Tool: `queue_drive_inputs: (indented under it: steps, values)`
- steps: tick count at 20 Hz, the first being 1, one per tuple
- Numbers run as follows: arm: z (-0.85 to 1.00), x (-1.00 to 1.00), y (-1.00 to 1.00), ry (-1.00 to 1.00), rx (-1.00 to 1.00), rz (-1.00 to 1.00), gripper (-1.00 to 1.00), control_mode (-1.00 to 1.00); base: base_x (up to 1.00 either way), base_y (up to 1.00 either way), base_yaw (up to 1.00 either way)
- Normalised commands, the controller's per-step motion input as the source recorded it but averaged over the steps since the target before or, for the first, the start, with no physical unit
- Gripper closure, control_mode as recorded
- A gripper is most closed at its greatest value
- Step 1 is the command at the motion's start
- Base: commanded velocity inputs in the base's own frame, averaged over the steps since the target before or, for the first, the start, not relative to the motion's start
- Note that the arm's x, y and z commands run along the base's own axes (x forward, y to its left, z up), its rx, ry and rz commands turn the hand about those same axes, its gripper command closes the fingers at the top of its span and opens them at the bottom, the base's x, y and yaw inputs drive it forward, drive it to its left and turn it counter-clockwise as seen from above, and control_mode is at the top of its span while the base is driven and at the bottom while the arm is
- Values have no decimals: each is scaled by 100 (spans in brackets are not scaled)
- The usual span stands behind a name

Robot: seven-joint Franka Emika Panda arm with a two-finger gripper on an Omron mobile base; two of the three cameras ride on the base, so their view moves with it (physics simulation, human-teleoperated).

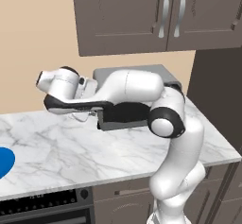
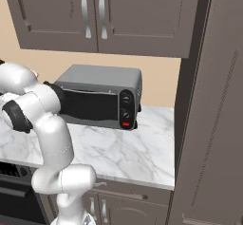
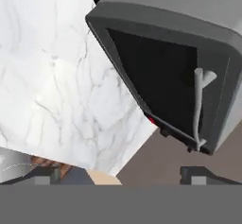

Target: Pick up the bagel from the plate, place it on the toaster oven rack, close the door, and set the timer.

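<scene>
While the dark glass door (image 3: pixel 156 72) of the grey toaster oven (image 2: pixel 102 96) sits shut, the hand (image 3: pixel 118 173), fingers apart and empty, risks bumping it; the bright blue plate (image 1: pixel 4 161) lies far off along the marble worktop (image 1: pixel 71 147).

The scene is viewed by the left base view from behind and left of the arm (image 1: pixel 142 95), facing forward and down over the marble counter (image 1: pixel 71 147); the toaster oven (image 1: pixel 137 72) is mostly hidden behind the arm. From the right base view the same counter is seen from the arm's right, with the toaster oven's door (image 2: pixel 90 104) facing the camera at middle distance. The toaster oven, counter and upper cabinets (image 2: pixel 109 15) are shared by both. The hand view is held close to the door, rolled, with counter alongside.
</scene>
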Motion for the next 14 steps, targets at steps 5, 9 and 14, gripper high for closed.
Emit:
queue_drive_inputs:
  steps: [5,9,14]
  values:
    - [-1,-22,-62,-24,26,-36,-100,-100,0,0,0]
    - [-8,-24,-64,-31,27,-32,-100,-100,0,0,0]
    - [-20,-37,-61,-39,25,-26,-100,-100,0,0,0]
